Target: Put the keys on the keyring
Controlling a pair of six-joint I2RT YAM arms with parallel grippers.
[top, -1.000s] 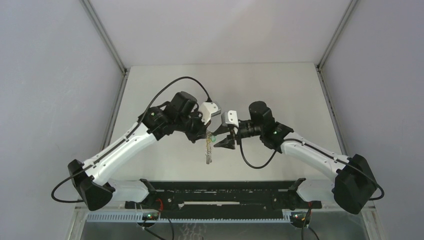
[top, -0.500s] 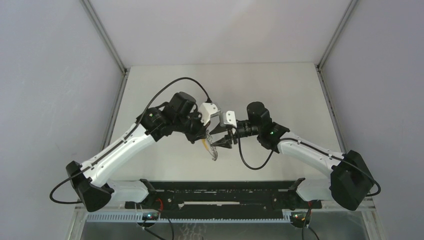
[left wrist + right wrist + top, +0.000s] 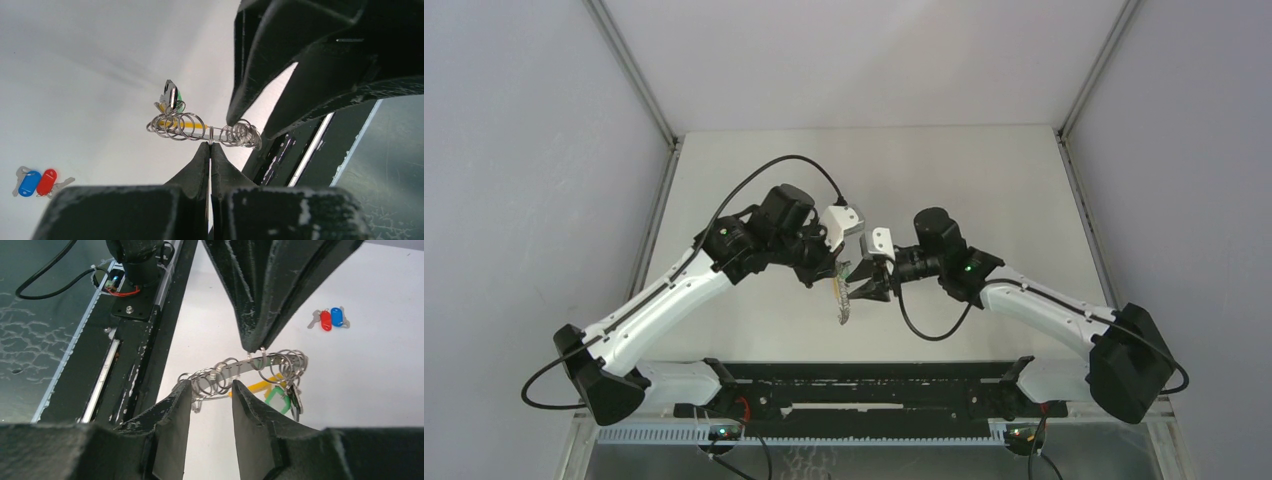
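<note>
The left pincer (image 3: 210,149) is clamped shut on the keyring (image 3: 200,131), held in the air over the worktop's (image 3: 75,75) near middle. The right pincer (image 3: 210,390) stands part-open astride its end coils; whether it pinches them is unclear. The red and blue keys (image 3: 37,182) lie together on the worktop, well apart.

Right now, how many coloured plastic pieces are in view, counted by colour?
Blue key head: 1
Red key head: 1
Green tag: 1
Yellow tab: 1
Total: 4
</note>
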